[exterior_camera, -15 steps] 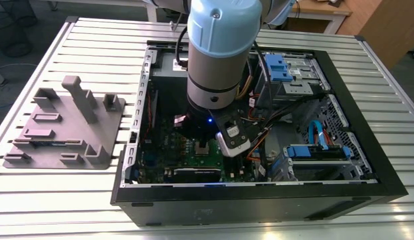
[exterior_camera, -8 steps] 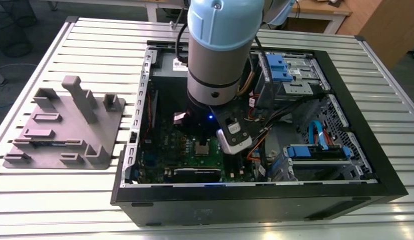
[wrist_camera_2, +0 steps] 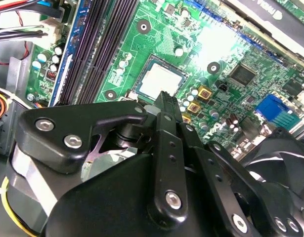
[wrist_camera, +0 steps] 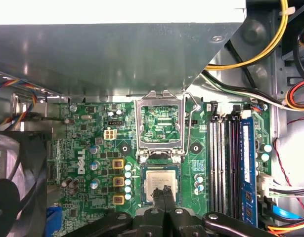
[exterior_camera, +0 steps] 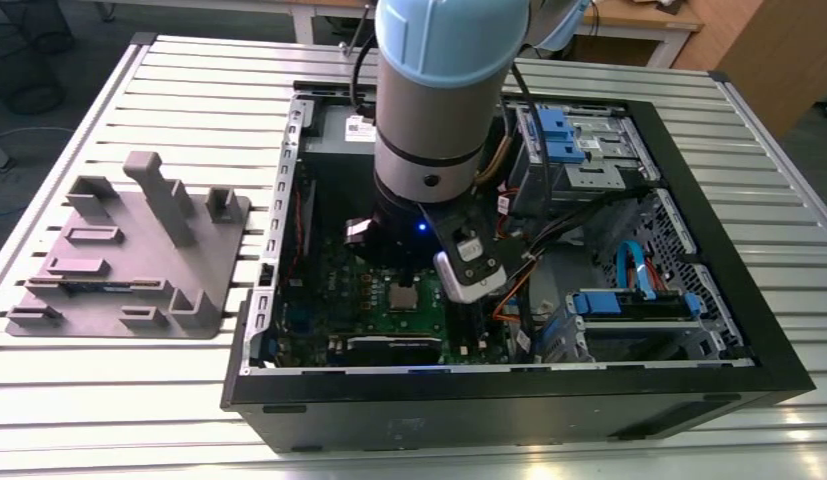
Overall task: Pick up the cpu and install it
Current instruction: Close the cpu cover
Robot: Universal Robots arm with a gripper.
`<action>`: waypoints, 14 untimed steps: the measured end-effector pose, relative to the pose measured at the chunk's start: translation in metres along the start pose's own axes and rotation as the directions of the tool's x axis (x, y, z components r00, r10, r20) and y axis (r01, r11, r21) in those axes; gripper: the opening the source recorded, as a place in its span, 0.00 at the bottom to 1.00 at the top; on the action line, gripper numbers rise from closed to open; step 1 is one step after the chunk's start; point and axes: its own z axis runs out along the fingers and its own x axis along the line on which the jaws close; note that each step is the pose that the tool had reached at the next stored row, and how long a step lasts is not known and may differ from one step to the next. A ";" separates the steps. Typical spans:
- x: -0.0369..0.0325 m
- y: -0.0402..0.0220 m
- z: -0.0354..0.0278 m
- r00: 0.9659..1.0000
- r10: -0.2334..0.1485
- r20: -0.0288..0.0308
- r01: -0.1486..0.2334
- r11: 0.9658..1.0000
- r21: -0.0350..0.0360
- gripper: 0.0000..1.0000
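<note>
"Looking in, what is the gripper doing?"

"Its two fingers are squeezed tight together, and nothing is held between them. The tips hang right over the cpu."

"Where is the cpu?"

"It lies flat in its square socket on the green motherboard, inside the open computer case. The shiny metal frame stands tipped up just beside it."

"Do the tips touch the cpu?"

"I cannot tell from here."

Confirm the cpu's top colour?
The cpu has a silvery-grey metal top with a thin pale rim. It shows best in the first wrist view.
</note>
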 end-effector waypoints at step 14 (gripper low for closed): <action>-0.0069 0.0064 0.0020 1.000 0.000 0.000 0.000 1.000 0.000 0.11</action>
